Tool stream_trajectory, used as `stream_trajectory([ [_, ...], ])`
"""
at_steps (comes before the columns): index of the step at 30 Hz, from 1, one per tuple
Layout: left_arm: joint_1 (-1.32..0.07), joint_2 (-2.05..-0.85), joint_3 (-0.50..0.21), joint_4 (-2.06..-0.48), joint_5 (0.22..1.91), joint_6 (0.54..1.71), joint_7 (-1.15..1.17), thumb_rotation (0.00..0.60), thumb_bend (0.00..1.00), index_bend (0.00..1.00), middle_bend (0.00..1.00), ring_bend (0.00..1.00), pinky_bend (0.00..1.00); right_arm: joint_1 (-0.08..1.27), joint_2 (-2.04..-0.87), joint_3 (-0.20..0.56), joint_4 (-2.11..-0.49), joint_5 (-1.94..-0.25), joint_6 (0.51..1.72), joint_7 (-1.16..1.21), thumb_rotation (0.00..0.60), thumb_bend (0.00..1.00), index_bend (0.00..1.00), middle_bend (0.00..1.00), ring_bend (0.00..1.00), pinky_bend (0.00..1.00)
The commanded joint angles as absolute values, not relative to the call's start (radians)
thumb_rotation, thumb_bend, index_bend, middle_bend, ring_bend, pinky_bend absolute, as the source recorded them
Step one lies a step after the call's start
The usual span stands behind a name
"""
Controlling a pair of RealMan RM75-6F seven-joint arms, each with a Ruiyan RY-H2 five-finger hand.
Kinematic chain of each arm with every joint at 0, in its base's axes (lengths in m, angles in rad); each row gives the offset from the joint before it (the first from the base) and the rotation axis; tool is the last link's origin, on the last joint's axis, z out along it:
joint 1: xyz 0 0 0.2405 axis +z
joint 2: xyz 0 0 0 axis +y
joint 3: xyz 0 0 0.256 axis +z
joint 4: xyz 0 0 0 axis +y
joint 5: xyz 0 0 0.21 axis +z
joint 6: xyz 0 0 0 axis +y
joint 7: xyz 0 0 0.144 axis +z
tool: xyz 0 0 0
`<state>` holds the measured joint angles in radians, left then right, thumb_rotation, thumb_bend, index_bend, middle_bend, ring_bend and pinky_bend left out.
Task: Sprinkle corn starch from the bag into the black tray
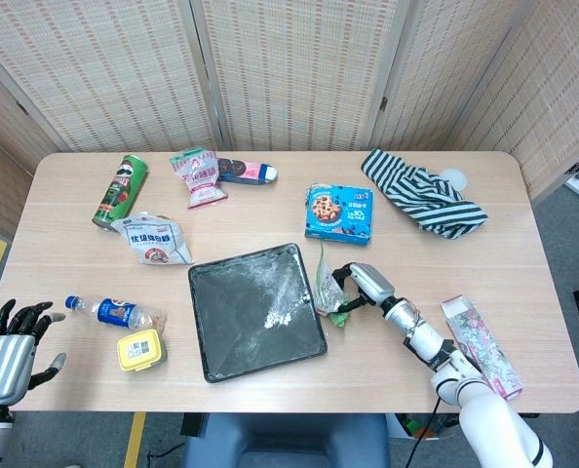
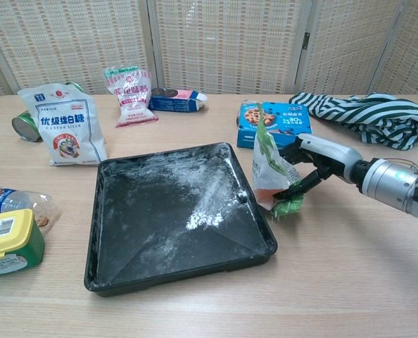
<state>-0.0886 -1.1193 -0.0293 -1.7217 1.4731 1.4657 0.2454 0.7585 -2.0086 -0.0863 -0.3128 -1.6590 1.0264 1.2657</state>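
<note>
Much of the sprinkling looks done from the head view: white powder dusts the black tray near the table's front edge, and the right hand holds the corn starch bag upright beside the tray's right rim. The left hand idles at the front left corner, fingers spread, empty.

Chest view: the bag is clasped in curled fingers, just outside the tray; probably only setting it down remains.

Pale wooden table before woven folding screens, grey floor.
</note>
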Motion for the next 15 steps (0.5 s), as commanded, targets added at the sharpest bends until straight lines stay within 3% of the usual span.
stream_trajectory([
  [1,-0.088,-1.118,-0.03,-1.724,1.474,1.469,0.246,0.6,0.33,0.32,0.22,0.2,0.07,0.753,-2.006,-0.086,-0.313,-1.659,1.04,1.256,0.6,0.31,0.78,0.52,0.47,0.25],
  [15,-0.096,-1.121,-0.029,-1.727,1.483,1.464,0.248,0.6,0.33,0.32,0.22,0.2,0.07,0.728,-1.975,-0.098,-0.334,-1.673,1.107,1.133,0.6,0.31,0.67,0.49,0.43,0.21],
])
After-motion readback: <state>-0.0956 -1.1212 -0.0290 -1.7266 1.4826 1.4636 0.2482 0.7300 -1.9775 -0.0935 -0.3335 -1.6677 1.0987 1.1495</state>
